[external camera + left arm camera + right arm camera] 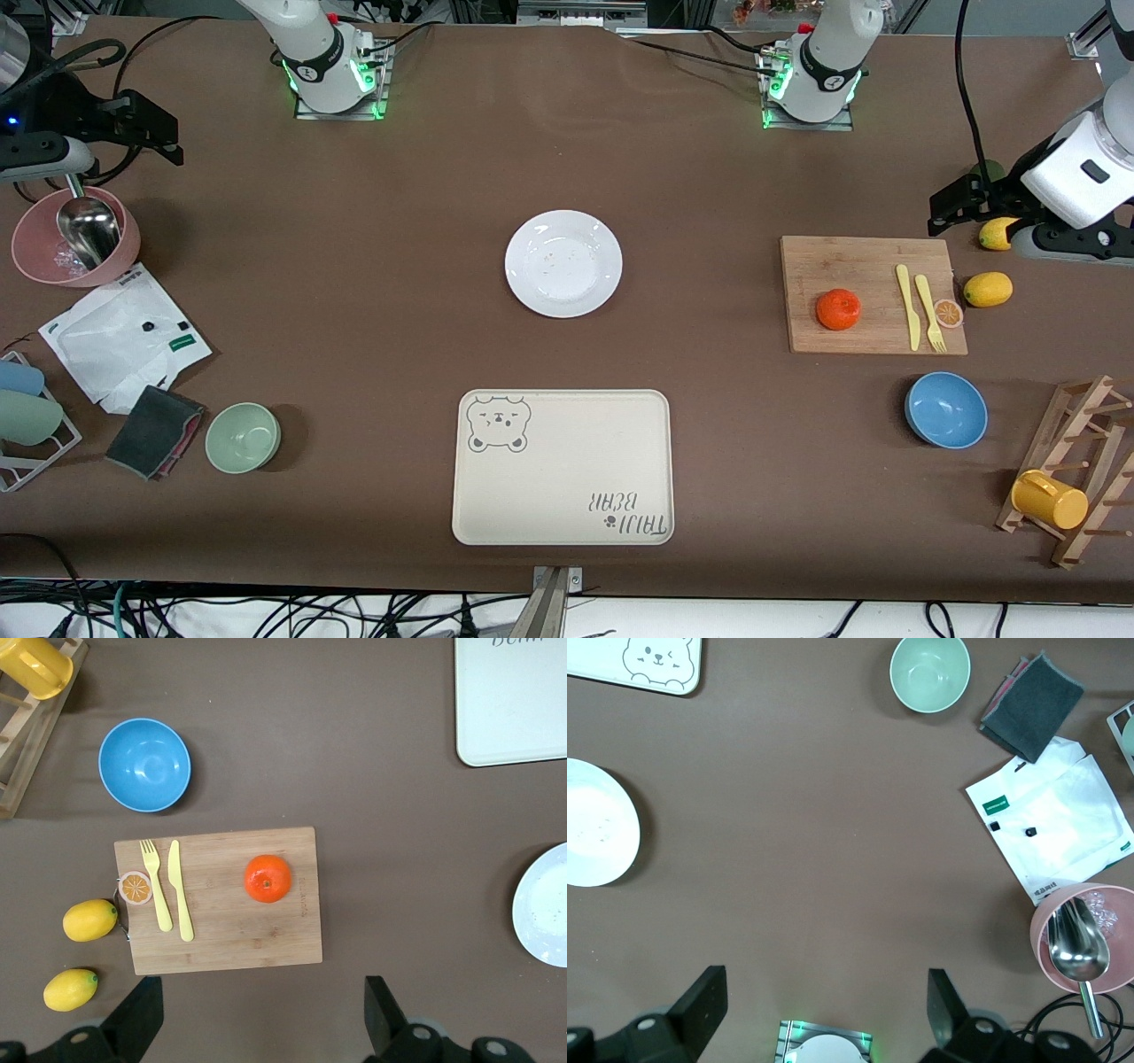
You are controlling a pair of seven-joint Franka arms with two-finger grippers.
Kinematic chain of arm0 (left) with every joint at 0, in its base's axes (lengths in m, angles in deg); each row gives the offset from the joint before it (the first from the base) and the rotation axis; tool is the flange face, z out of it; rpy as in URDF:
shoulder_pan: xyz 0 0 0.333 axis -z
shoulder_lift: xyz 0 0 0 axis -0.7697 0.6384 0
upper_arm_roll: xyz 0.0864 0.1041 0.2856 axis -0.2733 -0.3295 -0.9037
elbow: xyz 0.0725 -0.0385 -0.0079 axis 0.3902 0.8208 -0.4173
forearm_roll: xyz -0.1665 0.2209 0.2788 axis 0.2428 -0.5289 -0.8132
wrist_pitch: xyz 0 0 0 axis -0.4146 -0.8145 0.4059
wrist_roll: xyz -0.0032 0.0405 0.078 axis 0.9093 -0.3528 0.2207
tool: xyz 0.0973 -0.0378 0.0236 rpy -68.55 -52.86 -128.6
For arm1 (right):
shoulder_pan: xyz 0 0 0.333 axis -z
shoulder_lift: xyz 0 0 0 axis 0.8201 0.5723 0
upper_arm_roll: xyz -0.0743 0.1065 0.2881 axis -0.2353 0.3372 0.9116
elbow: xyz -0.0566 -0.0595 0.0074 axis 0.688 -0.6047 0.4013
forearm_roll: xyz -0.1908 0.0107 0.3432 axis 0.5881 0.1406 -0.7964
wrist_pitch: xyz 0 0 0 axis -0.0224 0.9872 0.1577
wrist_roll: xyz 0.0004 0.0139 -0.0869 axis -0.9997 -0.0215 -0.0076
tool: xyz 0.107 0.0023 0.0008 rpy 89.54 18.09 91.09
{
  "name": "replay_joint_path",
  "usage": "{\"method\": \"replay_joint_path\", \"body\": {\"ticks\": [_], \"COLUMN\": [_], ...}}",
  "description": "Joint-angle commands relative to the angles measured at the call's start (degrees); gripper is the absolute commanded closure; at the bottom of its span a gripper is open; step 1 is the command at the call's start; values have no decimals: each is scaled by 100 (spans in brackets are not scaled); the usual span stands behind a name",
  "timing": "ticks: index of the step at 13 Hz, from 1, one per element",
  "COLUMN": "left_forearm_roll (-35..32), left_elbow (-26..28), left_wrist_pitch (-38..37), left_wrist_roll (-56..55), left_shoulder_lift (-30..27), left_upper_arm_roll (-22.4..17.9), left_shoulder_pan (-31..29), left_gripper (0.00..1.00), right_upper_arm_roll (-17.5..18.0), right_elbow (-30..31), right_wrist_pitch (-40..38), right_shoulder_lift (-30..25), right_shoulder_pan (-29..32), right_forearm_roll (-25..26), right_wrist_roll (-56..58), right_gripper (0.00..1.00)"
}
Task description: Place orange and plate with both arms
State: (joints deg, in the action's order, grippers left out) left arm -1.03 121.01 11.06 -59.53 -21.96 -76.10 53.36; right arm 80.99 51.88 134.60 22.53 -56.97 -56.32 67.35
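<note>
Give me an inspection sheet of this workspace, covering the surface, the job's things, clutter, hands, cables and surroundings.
Surface: brown table, no spills seen.
Job's things: orange on the cutting board; white plate mid-table, apart from it.
Clutter: bear tray, blue bowl, green bowl, pink bowl with scoop, two lemons, yellow knife and fork, orange slice, cup rack, plastic bag, grey cloth.
Hands: left hand open, up over the table beside the board; right hand open, over bare table; both wait.
Cables: bundles below the table's near edge.
Surroundings: two more white robot arms at the table's far edge, gear behind them.
</note>
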Motion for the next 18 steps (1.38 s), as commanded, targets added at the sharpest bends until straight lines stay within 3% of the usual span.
{"method": "replay_joint_path", "body": {"ticks": [1, 15, 18], "left_forearm_roll": [-37, -29, -37], "left_elbow": [-180, -189, -171], "left_wrist_pitch": [-158, -158, -97], "left_wrist_roll": [-59, -77, -208], "left_shoulder_lift": [39, 48, 301], "left_upper_arm_roll": [25, 7, 7], "left_shoulder_pan": [-39, -65, -74], "left_gripper": [0, 0, 0], "right_upper_arm_roll": [-7, -16, -16], "right_elbow": [44, 97, 97], "right_wrist_pitch": [20, 55, 64], "right_shoulder_lift": [-27, -27, -19], "right_shoulder_pan": [-41, -32, -32], "right_forearm_roll": [60, 86, 77], "right_wrist_roll": [-47, -3, -3], "right_gripper": [0, 0, 0]}}
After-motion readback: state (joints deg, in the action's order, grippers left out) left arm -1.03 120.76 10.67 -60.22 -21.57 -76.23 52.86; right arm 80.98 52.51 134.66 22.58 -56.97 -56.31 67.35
